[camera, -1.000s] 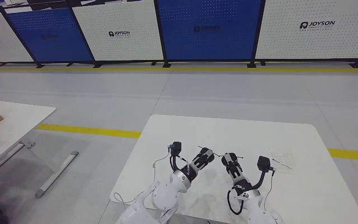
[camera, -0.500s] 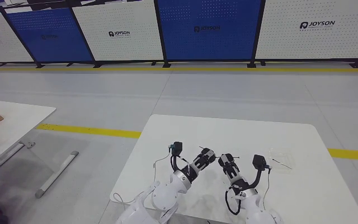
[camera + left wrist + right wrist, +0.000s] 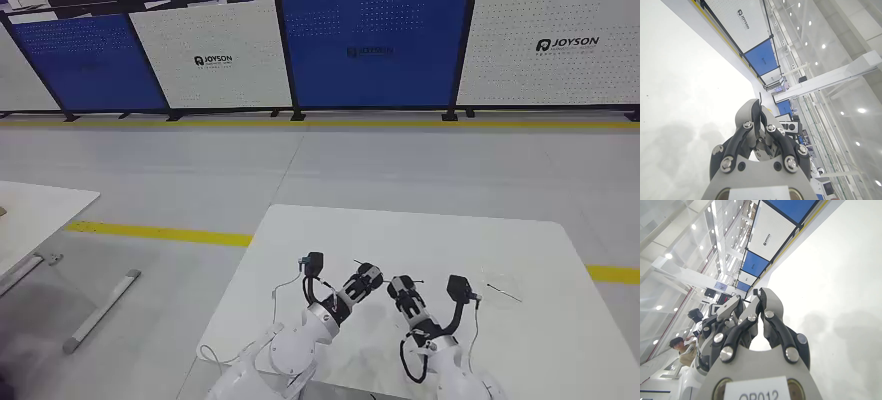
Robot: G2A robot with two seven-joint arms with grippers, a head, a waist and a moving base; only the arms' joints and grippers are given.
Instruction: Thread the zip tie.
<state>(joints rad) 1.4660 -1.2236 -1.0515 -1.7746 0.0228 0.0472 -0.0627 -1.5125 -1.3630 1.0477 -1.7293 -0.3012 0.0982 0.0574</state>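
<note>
A thin black zip tie is held between both grippers above the white table point(image 3: 300, 250). My left gripper point(image 3: 760, 106) is shut on its strap, and the strap's tip point(image 3: 759, 97) pokes out past the fingertips. My right gripper point(image 3: 759, 297) is shut on the other end, with the small square head point(image 3: 755, 292) sticking out at the fingertips. From the top, the left gripper point(image 3: 368, 275) and the right gripper point(image 3: 399, 287) stand close together near the table's middle. The left gripper point(image 3: 732, 306) also appears close beside the right one in the right wrist view.
A spare black zip tie point(image 3: 503, 292) lies on a clear bag point(image 3: 497, 275) at the table's right side. The table's front edge runs close under both arms. Bare table surface stretches behind and to the left of the grippers.
The right arm has shifted a little to the left, bringing its gripper closer to the left gripper. The left arm has barely moved.
</note>
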